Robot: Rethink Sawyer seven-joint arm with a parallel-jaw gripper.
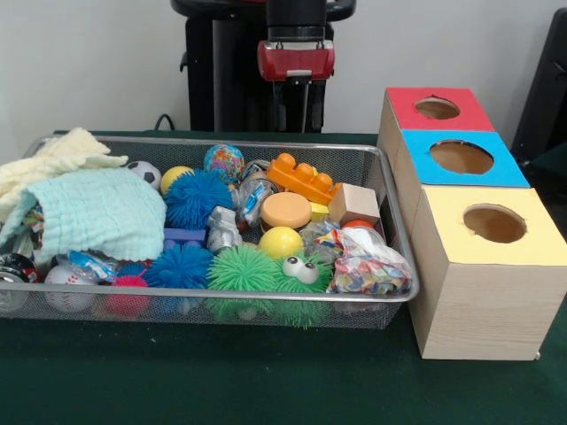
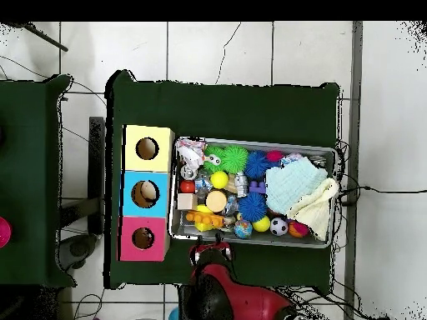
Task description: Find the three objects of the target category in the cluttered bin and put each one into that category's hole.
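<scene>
The bin [image 1: 390,190] is set mid-table, packed with toys; the red-panelled hole [image 1: 437,108] lies beside its far corner. The gripper [image 1: 301,111] is hung behind the rim, empty; the fingers are open. Targets could be missed under the cloths [image 1: 97,208].

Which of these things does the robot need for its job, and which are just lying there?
For the job: the wire bin, the red-panelled hole, the gripper, the orange brick.

Just lying about: blue-panelled hole, yellow-panelled hole, mint cloth.
</scene>
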